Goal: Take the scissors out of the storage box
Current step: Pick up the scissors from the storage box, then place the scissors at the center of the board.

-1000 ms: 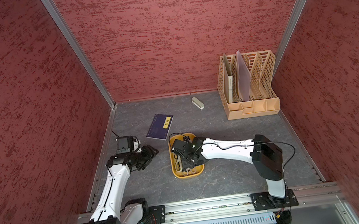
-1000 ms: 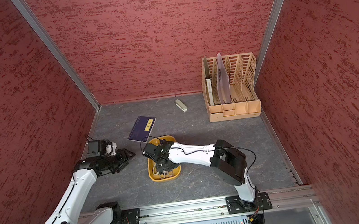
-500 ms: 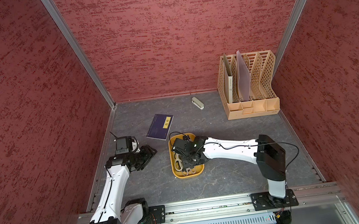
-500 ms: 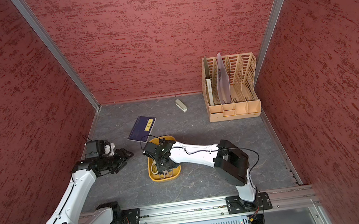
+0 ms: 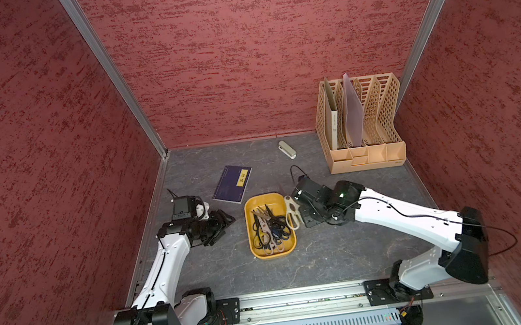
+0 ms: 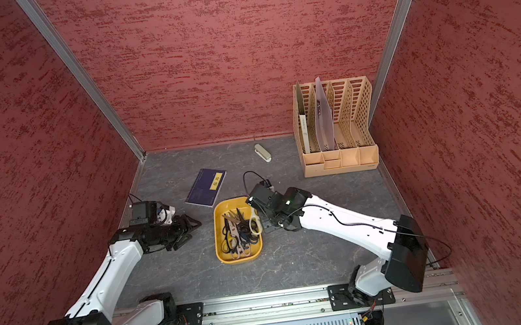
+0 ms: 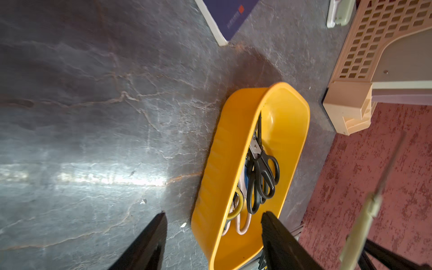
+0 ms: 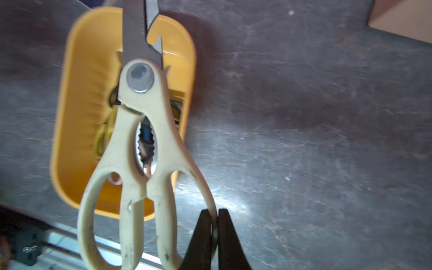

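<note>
Right wrist view: the right gripper (image 8: 214,214) is squeezed tight on one handle ring of the cream scissors (image 8: 131,187); the yellow box (image 8: 77,93) sits on the table (image 8: 304,117) behind them; in both top views the cream scissors (image 5: 291,212) hang in the air by the box's right rim; the other scissors (image 5: 269,230) lie piled inside the box; the left gripper (image 5: 225,229) is left of the box, jaws apart, holding nothing.

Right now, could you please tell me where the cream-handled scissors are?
In both top views the cream-handled scissors hang from the right gripper, shut on one handle loop, at the right rim of the storage box.
</note>
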You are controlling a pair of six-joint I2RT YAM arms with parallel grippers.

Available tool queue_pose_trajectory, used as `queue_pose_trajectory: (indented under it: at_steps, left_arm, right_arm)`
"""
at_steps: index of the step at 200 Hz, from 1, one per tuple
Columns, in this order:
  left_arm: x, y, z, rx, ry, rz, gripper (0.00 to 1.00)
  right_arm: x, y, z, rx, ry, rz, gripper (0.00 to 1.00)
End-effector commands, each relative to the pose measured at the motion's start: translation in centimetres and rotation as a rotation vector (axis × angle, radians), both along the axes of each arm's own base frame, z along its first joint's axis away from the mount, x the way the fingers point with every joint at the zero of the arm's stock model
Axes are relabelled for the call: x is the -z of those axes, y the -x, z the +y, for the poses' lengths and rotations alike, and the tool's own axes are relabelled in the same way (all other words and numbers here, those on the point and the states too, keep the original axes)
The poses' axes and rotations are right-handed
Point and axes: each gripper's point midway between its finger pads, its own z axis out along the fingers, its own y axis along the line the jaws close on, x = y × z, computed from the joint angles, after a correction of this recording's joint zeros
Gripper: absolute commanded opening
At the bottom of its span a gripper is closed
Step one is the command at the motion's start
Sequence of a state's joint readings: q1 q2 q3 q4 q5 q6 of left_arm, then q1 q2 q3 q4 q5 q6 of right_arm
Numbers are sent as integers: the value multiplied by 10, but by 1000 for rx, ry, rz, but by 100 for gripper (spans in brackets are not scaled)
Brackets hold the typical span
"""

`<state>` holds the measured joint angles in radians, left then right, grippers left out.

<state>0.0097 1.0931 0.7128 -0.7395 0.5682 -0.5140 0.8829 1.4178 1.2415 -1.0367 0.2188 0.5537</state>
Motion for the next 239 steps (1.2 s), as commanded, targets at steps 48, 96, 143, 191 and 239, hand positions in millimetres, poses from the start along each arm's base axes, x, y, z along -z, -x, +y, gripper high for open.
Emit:
queue_pose_trajectory:
  at_steps: [48,96,143,191,239]
  left_arm:
    - [-14,-19,-20,79,-10,-62,68]
    - [-7,-17,-11,63,-67,-35,68]
    - [-6,-10,-6,45,-84,-34,69]
    - [-8,-8,2,16,-110,-52,69]
    - [-6,-6,4,7,-113,-42,69]
  right_arm:
    - [18,-33,-53,-26,87,4,0]
    - [54,-68,-25,112,26,24,0]
    - [77,-87,-21,194,26,-15,0]
    - [107,-93,-19,186,74,9,0]
    - [128,-95,-18,230,88,46,0]
